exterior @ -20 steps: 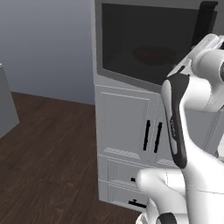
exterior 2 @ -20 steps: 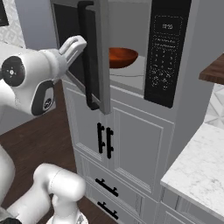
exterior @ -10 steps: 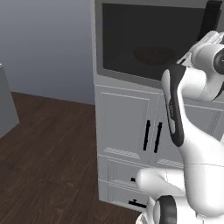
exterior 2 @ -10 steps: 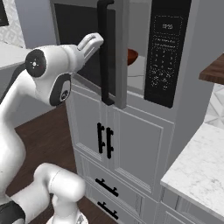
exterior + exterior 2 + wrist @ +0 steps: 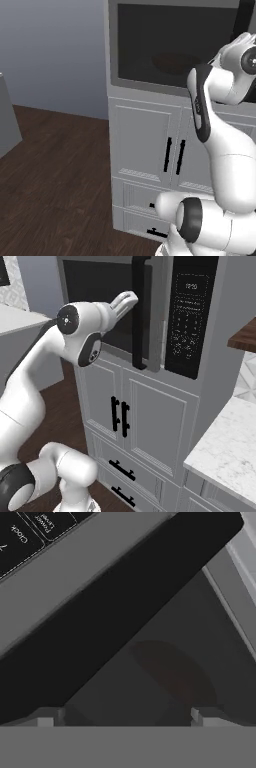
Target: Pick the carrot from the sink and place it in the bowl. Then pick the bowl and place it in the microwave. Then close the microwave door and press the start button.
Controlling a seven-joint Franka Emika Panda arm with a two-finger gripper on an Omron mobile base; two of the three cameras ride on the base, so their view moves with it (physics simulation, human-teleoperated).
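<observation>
**Door nearly shut**

I see the microwave door (image 5: 107,308) swung almost closed since a second ago. My gripper (image 5: 125,714), jaws spread and empty, faces its window; the bowl (image 5: 172,672) shows dimly just beyond them.

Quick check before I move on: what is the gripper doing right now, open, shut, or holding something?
Gripper: open and holding nothing, its fingertips spread wide against the dark window of the microwave door.
</observation>
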